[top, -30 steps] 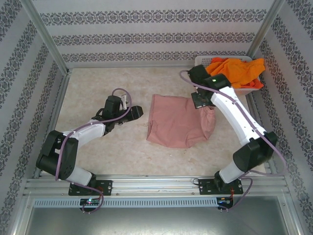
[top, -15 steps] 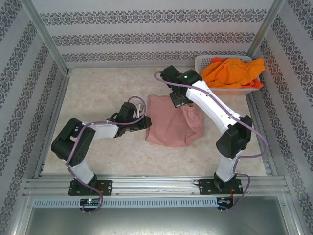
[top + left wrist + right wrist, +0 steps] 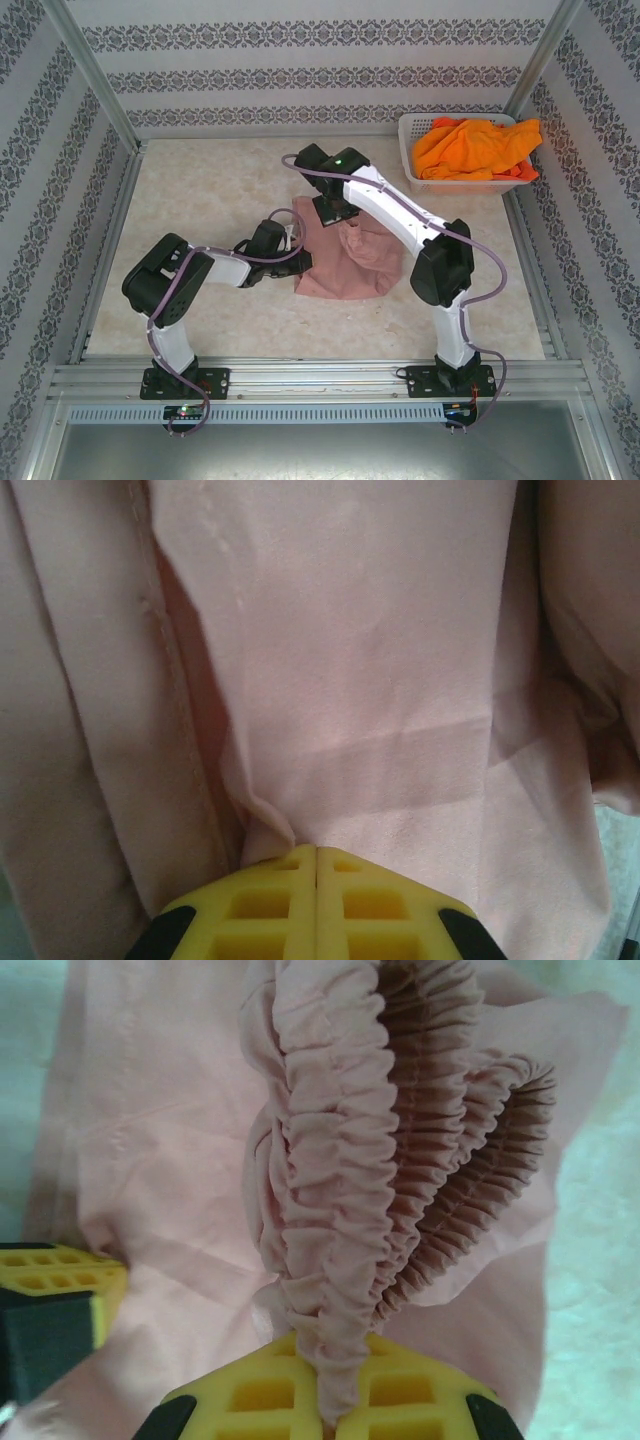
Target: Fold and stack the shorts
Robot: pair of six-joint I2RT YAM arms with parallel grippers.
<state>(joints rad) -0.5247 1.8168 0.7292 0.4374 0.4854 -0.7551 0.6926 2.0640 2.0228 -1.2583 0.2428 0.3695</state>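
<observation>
Pink shorts lie mid-way across the surface. Right gripper: jaws clamped on the gathered waistband, held raised, evidently to fold it across. Left gripper: jaws closed, pinching the left edge, apparently as an anchor.

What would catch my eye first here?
The pink shorts mid-table, pinched by both claws: the left claw on a fold, the right claw on the ruffled waistband. Then the orange cloth heaped in the white basket, far right corner.
</observation>
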